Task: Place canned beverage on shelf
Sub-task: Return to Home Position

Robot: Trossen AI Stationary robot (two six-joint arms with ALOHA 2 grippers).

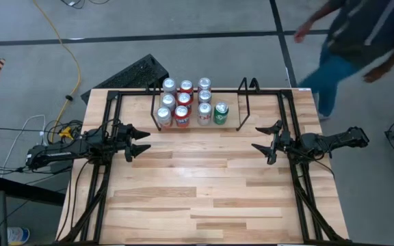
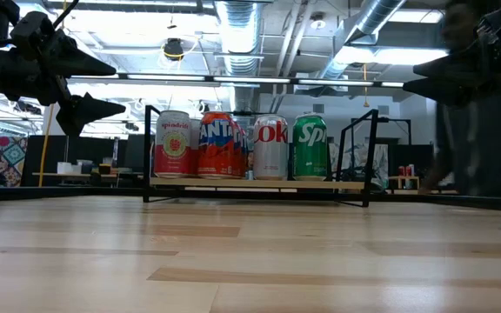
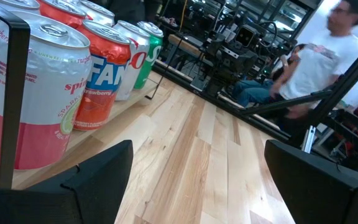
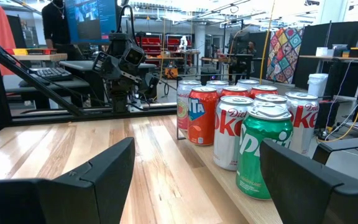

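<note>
Planks of pale and honey wood, smooth and matte, make up the tabletop (image 1: 204, 198), which is bordered by a black tubular frame (image 1: 108, 130).

At the left edge the left gripper (image 1: 141, 141) hangs above the boards, its two dark pointed fingers apart and holding nothing, aimed toward the middle. Its wrist view looks past a thin black wire upright at the nearest cans.

Between the two arms, against the far edge, stands the shelf (image 1: 243, 102): a low rack of thin black wire with a looped upright at each end and a light wood floor. Cans fill its left and middle part in rows running front to back. Along the front row, left to right, sit a pink-and-white can (image 2: 173, 144), an orange Fanta can (image 2: 217, 144), a silver Coke can (image 2: 270, 147) and a green Sprite can (image 2: 310, 147), all upright cylinders with shiny aluminium tops, standing close side by side. Right of the Sprite can, a bare stretch of shelf floor runs to the right loop.

In front of the shelf the tabletop lies open across its whole width and down to the near edge.

At the right edge the right gripper (image 1: 266, 144) hangs above the boards, fingers spread and holding nothing, pointing inward.

Beyond the far right corner a person (image 1: 351, 41) in dark top and blue trousers is on the grey floor.
</note>
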